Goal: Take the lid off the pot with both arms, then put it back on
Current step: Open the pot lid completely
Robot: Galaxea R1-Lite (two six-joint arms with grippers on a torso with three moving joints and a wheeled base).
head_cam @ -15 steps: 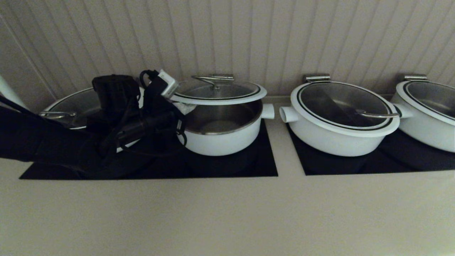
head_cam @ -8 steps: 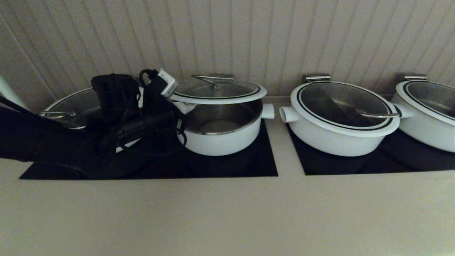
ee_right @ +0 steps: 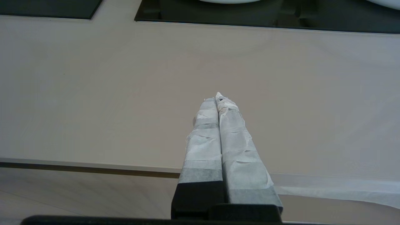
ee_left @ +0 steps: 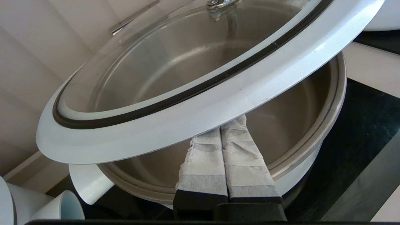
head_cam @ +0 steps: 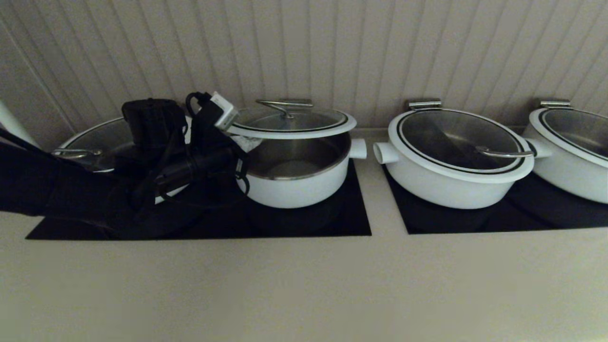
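Head view shows the pot (head_cam: 297, 183) on the black cooktop (head_cam: 304, 223). The lid (head_cam: 292, 124) sits above it, tipped up on my left gripper (ee_left: 222, 129), whose closed fingers poke under its rim. My right gripper (ee_right: 217, 99) is closed, holding nothing, over the counter (ee_right: 93, 93).

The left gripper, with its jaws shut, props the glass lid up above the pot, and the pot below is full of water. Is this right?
Not fully. The pot is empty: the left wrist view shows its bare steel inside. The rest holds: the left gripper, jaws shut, props the lid above it.
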